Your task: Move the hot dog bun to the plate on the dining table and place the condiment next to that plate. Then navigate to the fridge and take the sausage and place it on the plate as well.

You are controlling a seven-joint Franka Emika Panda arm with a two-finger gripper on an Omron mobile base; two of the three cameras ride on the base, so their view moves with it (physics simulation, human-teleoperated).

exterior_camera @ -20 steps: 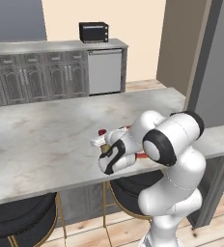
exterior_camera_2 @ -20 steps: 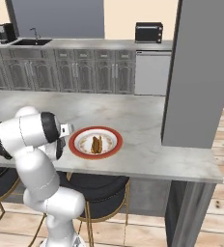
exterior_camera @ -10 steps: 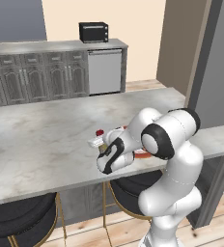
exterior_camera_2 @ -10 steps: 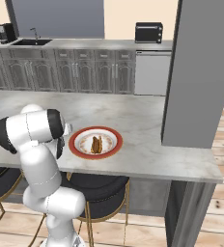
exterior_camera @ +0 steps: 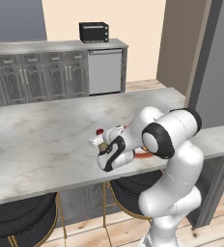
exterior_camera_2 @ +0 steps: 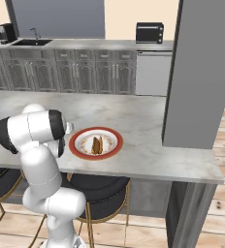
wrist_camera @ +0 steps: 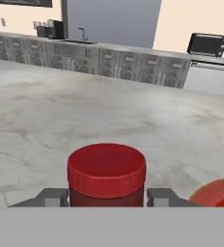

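Arm folded low and forward (elbow raised), gripper [wrist_camera: 106, 195] jaws part-closed, wrist level.

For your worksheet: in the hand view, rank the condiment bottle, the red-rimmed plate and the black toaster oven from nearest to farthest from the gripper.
1. Condiment bottle, between the fingertips of the gripper.
2. Plate, its rim at lower right, beside the bottle.
3. Toaster oven, on the far counter, upper right.

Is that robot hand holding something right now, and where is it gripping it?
Yes: the gripper holds the condiment bottle, one finger on each side of its body just below the red cap.
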